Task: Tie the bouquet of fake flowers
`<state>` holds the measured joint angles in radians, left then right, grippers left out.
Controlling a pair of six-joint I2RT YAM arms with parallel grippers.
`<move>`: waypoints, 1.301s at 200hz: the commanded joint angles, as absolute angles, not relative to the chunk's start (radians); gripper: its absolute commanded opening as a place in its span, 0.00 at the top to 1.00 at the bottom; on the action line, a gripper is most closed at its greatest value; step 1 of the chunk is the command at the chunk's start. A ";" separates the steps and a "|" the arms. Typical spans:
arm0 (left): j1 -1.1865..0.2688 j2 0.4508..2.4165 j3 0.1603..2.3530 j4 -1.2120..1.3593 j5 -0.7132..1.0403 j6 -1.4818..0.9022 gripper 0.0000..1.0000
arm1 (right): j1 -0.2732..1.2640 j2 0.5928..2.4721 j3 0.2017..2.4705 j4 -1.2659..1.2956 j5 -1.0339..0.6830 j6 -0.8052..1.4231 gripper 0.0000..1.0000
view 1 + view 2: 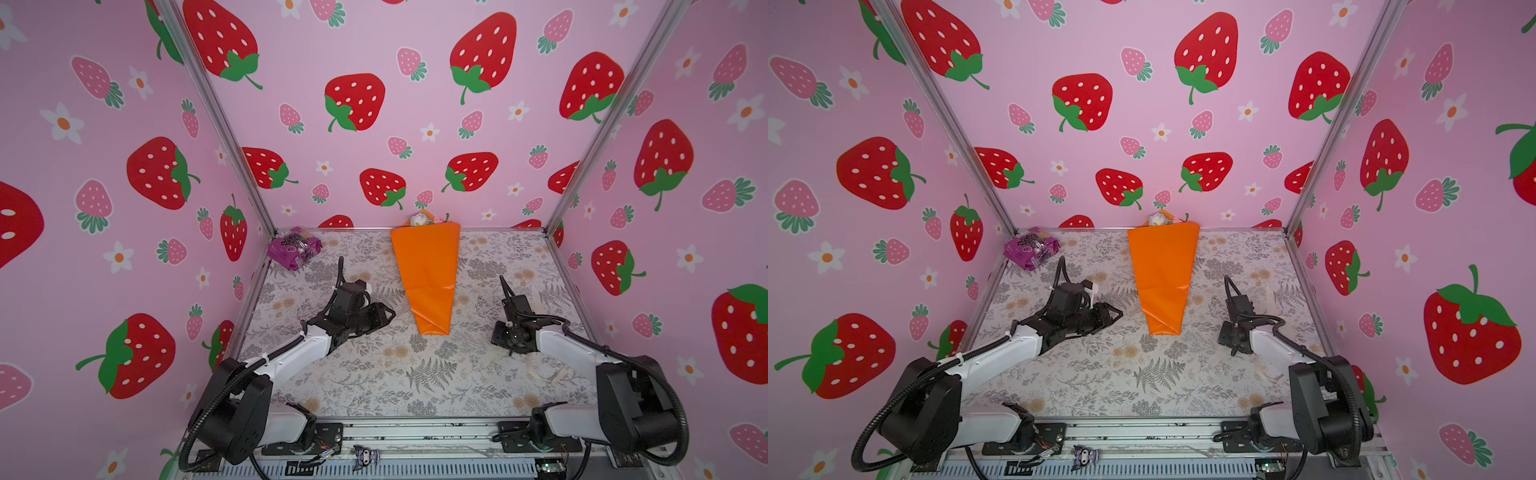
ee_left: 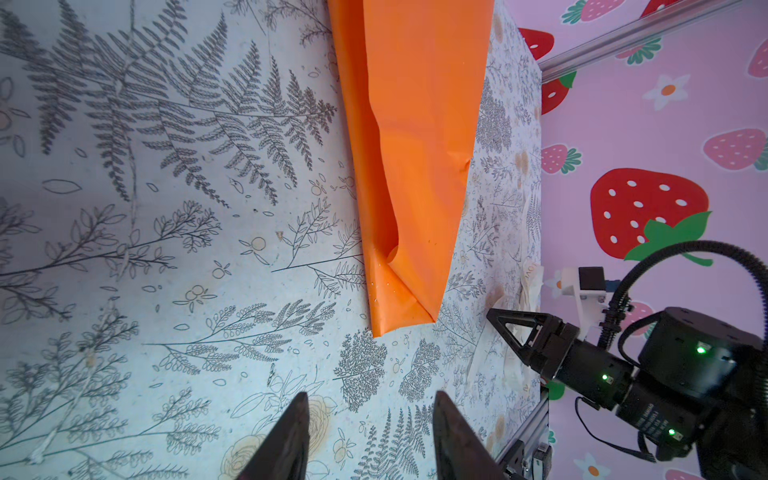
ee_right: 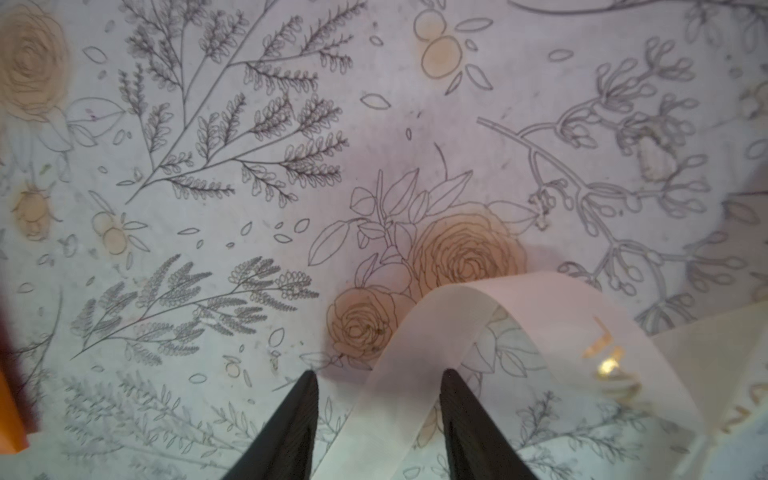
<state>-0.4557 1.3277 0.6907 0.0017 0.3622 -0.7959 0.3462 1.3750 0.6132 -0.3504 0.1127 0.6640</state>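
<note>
Pink walls printed with strawberries are closing in a table that is carrying a grey fern and flower print. In the far left corner, well behind the left pincer and to its left, a purple packet is lying by the wall.

The left pincer is hanging low over the table with its jaws spread. In the left wrist view only the printed table is showing between the fingers.

The bouquet is lying flat in the middle of the table, between the two pincers and touching neither. Its orange paper is forming a cone. The narrow folded end is pointing to the front, just to the right of the left pincer's tips. The wide end is reaching the back wall, where white and pink roses are peeping out.

The right pincer is pointing down at the table, to the right of the narrow end, with its jaws standing apart. A pale ribbon is arching up from the table and running between them, but I cannot tell whether it is touching either finger. More ribbon is lying to the right of this pincer.
</note>
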 commanded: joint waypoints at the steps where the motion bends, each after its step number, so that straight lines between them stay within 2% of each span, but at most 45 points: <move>1: -0.457 1.292 0.687 -0.046 0.325 -0.768 0.51 | 0.385 1.463 0.590 -0.470 0.190 0.712 0.54; 10: -0.457 1.284 0.689 -0.055 0.317 -0.763 0.51 | 0.401 1.486 0.589 -0.462 0.194 0.714 0.60; 22: -0.455 1.274 0.691 -0.070 0.307 -0.755 0.51 | 0.425 1.507 0.590 -0.453 0.202 0.721 0.76; 46: -0.454 1.258 0.698 -0.100 0.302 -0.738 0.51 | 0.461 1.494 0.612 -0.459 0.190 0.722 0.95; 56: -0.454 1.250 0.699 -0.108 0.305 -0.734 0.51 | 0.480 1.453 0.626 -0.462 0.175 0.726 1.00; 84: -0.454 1.235 0.699 -0.105 0.357 -0.720 0.49 | 0.561 1.310 0.678 -0.434 0.054 0.740 1.00; 120: -0.463 1.204 0.677 -0.023 0.510 -0.729 0.43 | 0.701 1.197 0.723 -0.200 -0.220 0.767 1.00; 147: -0.468 1.167 0.664 0.021 0.646 -0.740 0.38 | 0.780 1.205 0.748 -0.064 -0.271 0.842 1.00; 183: -0.508 1.086 0.616 0.060 0.718 -0.721 0.28 | 0.825 1.247 0.762 0.106 -0.313 0.902 1.00; 207: -0.551 1.111 0.626 0.069 0.750 -0.704 0.27 | 0.825 1.266 0.768 0.159 -0.350 0.923 1.00; 260: -0.685 1.244 0.710 0.041 0.681 -0.638 0.28 | 0.825 1.268 0.772 0.196 -0.380 0.939 1.00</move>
